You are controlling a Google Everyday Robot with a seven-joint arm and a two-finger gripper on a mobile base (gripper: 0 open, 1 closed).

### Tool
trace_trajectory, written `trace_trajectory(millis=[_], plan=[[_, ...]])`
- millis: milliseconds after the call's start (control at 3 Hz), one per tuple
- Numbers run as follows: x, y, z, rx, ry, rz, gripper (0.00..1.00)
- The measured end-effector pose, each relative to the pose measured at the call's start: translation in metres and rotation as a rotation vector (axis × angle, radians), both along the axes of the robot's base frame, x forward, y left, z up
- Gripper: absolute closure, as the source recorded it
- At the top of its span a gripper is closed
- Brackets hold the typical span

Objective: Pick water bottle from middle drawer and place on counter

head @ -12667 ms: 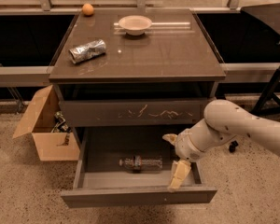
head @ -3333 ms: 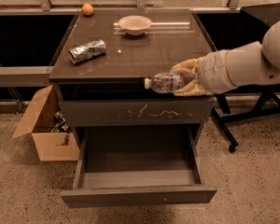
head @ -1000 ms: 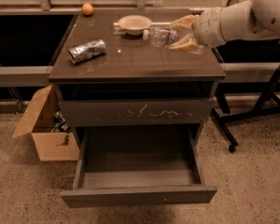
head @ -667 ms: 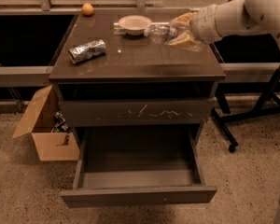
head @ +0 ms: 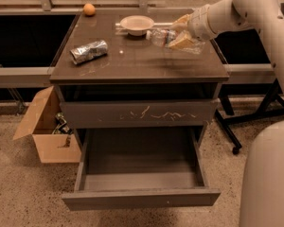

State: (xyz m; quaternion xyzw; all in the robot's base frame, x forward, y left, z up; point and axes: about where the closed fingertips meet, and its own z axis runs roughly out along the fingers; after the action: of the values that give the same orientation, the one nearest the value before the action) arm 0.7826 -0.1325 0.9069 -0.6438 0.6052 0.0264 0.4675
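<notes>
Clear water bottle (head: 160, 36), gripper (head: 181, 32) nearer counter (head: 142, 63)

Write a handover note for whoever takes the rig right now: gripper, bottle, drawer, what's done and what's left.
Gripper: over the right rear of the counter, opening around the water bottle, which lies sideways with its cap toward the white bowl.
Middle drawer: pulled open, nothing visible inside.
Done: bottle is out of the drawer and above the counter.
Left: finish releasing it and withdraw. I cannot tell whether it touches the surface yet. Keep clear of the bowl; the foil packet sits further left.
</notes>
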Motion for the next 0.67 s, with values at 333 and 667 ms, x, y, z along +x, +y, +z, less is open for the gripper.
trace_trajectory(millis=[333, 667], plan=[[0.0117, -0.0004, -0.0056, -0.015, 0.024, -0.020, 0.15], [0.0189, -0.0014, -0.0077, -0.021, 0.036, -0.036, 0.00]])
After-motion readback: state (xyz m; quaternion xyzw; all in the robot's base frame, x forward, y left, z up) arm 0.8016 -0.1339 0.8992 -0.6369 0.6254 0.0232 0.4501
